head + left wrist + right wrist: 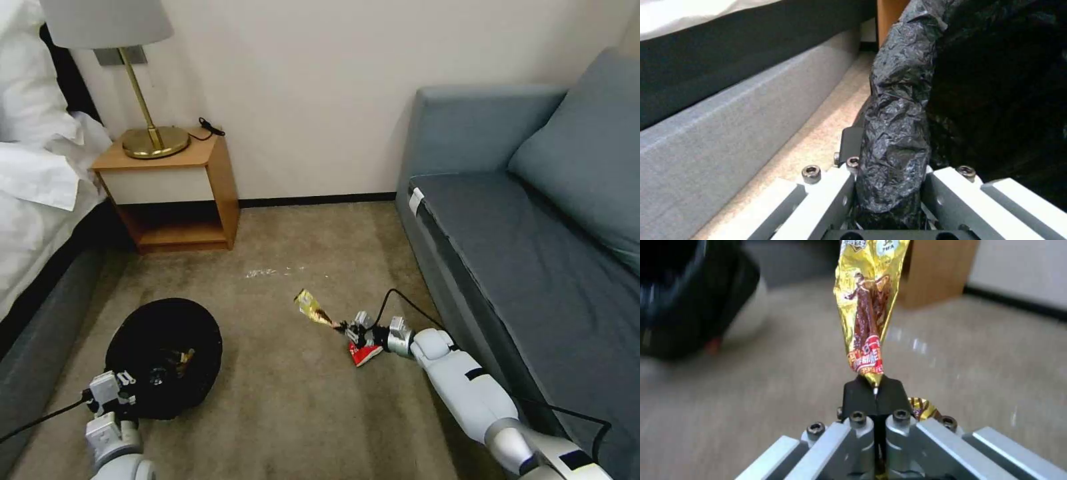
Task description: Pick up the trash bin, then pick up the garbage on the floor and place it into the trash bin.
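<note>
Right gripper [874, 390] is clamped tight on one end of the gold-brown wrapper [869, 303]. The wrapper's long axis runs straight out past the fingertips, continuing the line of the hand, with the free end farthest from the wrist. In the head view it hangs clear of the carpet [287, 400], angled away from the hand toward the wall.

Left gripper [889, 200] is closed on the bin's rim. I see crinkled black bag [898, 133] pinched between the jaws, and I read that as holding the trash bin [163, 357] itself. The bin sits directly ahead of the left hand, its mouth tipped open toward the head camera. Something pale lies inside it; I can't resolve what.

Key relation for the drop: the bin lies well apart from the right hand, off to its inner side, toward the left arm. The wrapper's axis does not yet point at the bin's mouth. My judgement is that the right hand must swing across to the bin.

A red-white wrapper [363, 353] lies on the carpet just under the right hand, nearer that arm than the left.
</note>
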Available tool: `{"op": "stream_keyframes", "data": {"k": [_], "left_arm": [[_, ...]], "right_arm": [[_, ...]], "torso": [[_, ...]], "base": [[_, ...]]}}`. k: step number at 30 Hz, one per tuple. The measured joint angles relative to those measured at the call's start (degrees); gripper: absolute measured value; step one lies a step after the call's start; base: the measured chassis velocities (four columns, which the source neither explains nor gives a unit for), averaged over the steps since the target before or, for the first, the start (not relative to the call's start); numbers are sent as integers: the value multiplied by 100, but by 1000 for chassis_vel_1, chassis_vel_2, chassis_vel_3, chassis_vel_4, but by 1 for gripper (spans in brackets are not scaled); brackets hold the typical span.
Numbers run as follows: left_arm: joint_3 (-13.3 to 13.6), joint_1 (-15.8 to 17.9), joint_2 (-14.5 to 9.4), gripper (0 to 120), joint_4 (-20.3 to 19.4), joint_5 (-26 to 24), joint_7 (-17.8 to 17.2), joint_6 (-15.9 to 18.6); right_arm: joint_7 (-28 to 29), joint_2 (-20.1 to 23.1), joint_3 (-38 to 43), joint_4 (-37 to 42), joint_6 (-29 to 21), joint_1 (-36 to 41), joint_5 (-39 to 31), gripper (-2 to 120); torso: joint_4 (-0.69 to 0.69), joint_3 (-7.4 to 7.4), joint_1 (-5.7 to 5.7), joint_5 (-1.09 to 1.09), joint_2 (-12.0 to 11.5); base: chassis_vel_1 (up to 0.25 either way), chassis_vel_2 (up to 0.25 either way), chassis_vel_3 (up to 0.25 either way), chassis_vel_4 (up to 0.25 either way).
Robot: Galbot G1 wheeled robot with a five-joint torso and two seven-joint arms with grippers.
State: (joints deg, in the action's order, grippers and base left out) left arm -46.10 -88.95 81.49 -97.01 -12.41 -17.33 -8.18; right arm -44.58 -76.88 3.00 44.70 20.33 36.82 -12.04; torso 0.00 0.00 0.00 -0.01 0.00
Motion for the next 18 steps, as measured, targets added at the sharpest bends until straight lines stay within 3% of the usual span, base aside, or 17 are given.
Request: {"op": "stream_keyframes", "data": {"k": [11,18], "left_arm": [[65,-66,-6,3,-245,-107,167,-32],[141,157,-49,3,-336,-218,187,107]], "right_arm": [[392,-456,-603,1061,-501,-20,-1771,0],[-221,-782,-1197,1579,-1123,-69,-2468,0]], "torso": [[1,0,0,0,0],[1,0,0,0,0]], "base": [[0,0,0,0],[0,0,0,0]]}}
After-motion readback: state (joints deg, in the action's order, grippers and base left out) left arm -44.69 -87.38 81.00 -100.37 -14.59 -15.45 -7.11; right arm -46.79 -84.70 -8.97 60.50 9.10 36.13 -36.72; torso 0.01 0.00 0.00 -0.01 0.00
